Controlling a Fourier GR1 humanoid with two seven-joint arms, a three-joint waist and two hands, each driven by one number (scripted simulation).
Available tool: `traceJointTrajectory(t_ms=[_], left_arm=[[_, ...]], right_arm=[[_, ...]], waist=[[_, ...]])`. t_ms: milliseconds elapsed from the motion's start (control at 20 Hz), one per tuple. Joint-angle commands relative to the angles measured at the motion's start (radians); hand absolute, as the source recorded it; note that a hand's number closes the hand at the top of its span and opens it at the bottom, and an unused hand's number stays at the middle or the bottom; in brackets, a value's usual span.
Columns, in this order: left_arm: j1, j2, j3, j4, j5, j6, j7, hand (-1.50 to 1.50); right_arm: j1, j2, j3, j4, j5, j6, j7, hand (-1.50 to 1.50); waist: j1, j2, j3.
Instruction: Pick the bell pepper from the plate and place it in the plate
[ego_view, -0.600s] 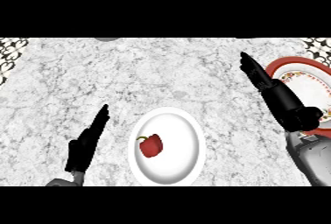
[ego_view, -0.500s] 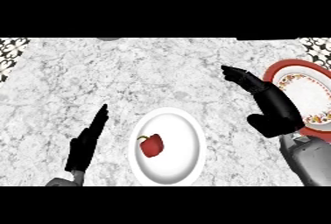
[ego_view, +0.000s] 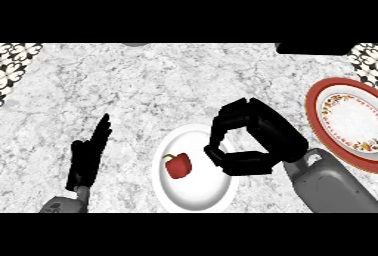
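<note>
The small red bell pepper (ego_view: 178, 165) lies on the left half of the plain white plate (ego_view: 214, 192) near the middle of the grey marble counter (ego_view: 148, 90), and the black right hand (ego_view: 255, 142) hangs just to its right over the plate's far right rim, fingers and thumb curled into an empty claw, not touching the pepper. Half a second ago that hand stood farther right beside the red-rimmed patterned plate (ego_view: 325, 100) at the right edge with straighter fingers; it has since swung left and curled. The left hand (ego_view: 88, 160) rests open, fingers straight, left of the white plate, a little farther from it than before.
</note>
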Motion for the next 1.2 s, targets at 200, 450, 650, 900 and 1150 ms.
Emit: traceJointTrajectory(t_ms=[200,450,650,900,1150], left_arm=[[-0.021,0.001,0.011,-0.006,-0.003,0.015,0.039,0.0],[-0.005,0.002,0.024,-0.042,-0.003,0.036,0.085,0.0],[0.003,-0.03,-0.005,-0.088,-0.03,0.08,0.135,0.0],[0.05,0.008,0.029,-0.094,-0.014,0.036,0.097,0.0],[0.015,0.007,0.04,-0.1,-0.003,0.024,0.138,0.0]], right_arm=[[0.181,0.258,0.069,0.247,-0.253,0.103,-0.355,-1.5],[0.068,0.144,0.139,0.503,0.021,0.163,-0.643,-1.5],[-0.042,0.165,0.154,0.488,0.201,-0.011,-0.512,-1.5],[-0.124,0.164,0.172,0.506,0.336,-0.03,-0.388,-1.5],[-0.203,0.143,0.253,0.375,0.41,0.164,-0.124,-1.5]], waist=[[0.024,0.04,0.005],[0.0,0.02,0.001],[-0.017,0.01,0.0],[-0.027,0.01,-0.001],[-0.039,0.005,-0.002]])
